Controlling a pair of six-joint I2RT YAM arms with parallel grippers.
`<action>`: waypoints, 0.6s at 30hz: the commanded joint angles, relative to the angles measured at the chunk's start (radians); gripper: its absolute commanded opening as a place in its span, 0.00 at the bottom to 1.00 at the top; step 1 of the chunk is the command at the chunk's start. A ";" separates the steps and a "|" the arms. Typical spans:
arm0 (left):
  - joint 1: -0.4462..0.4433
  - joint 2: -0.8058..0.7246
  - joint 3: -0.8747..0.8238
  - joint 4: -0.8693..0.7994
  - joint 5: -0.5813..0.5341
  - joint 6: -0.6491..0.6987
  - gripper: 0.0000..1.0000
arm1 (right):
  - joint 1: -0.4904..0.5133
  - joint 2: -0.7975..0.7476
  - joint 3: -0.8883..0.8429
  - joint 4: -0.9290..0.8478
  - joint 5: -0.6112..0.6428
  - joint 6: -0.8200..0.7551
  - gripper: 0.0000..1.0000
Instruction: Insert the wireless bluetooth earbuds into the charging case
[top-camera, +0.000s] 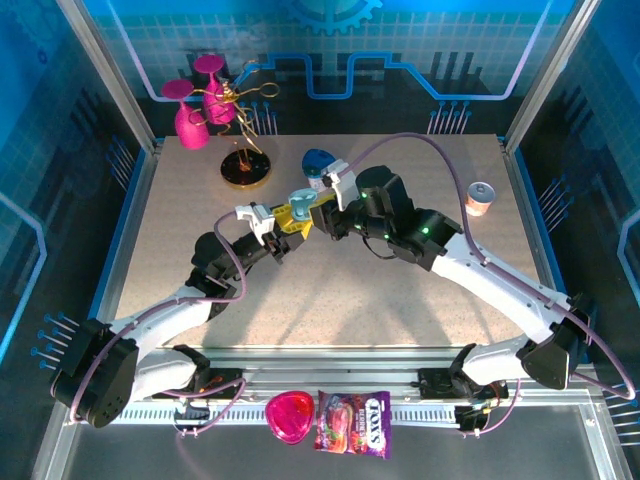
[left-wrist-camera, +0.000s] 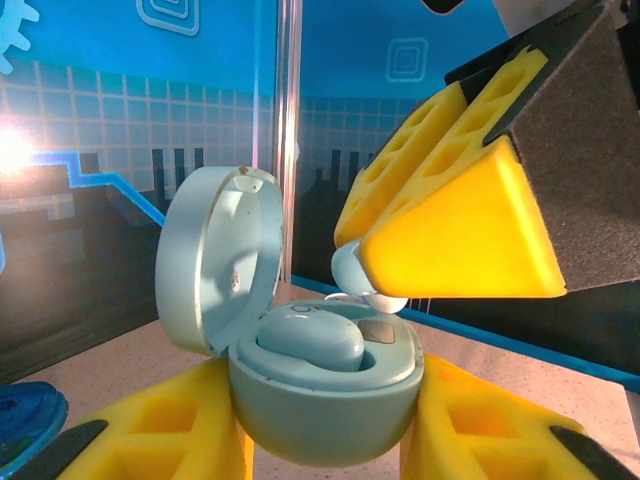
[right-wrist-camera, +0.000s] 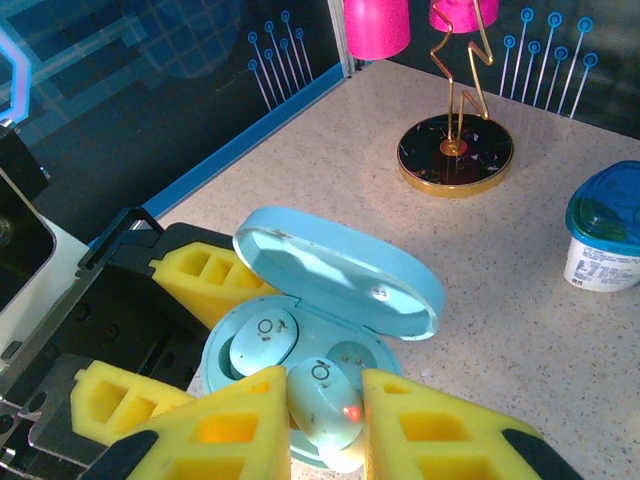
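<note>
My left gripper (left-wrist-camera: 325, 425) is shut on the pale-blue charging case (left-wrist-camera: 325, 400), its yellow pads pressing the case's two sides. The lid (left-wrist-camera: 215, 260) stands open. One earbud (left-wrist-camera: 310, 340) lies seated in the left socket (right-wrist-camera: 262, 340). My right gripper (right-wrist-camera: 325, 425) is shut on a second earbud (right-wrist-camera: 325, 405), with a red light glowing on it. It hangs tilted just over the case's near rim, beside the empty right socket (right-wrist-camera: 358, 358). From the left wrist this earbud (left-wrist-camera: 352, 275) peeks from under the right gripper's yellow pad (left-wrist-camera: 460, 230). Both grippers meet over mid-table (top-camera: 303, 205).
A gold stand on a round dark base (top-camera: 245, 170) with pink cups is at the back left. A blue-lidded white tub (top-camera: 318, 165) sits just behind the grippers, a small can (top-camera: 481, 197) at the right. A pink case (top-camera: 290, 415) and candy bag (top-camera: 355, 423) lie on the near rail.
</note>
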 joint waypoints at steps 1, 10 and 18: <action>-0.005 -0.021 0.018 0.043 0.027 -0.015 0.32 | 0.007 0.010 0.016 0.045 -0.013 -0.003 0.21; -0.006 -0.022 0.020 0.048 0.025 -0.023 0.32 | -0.008 0.023 -0.006 0.086 -0.038 0.022 0.21; -0.006 -0.031 0.018 0.060 0.006 -0.025 0.32 | -0.022 0.019 -0.047 0.103 -0.047 0.040 0.21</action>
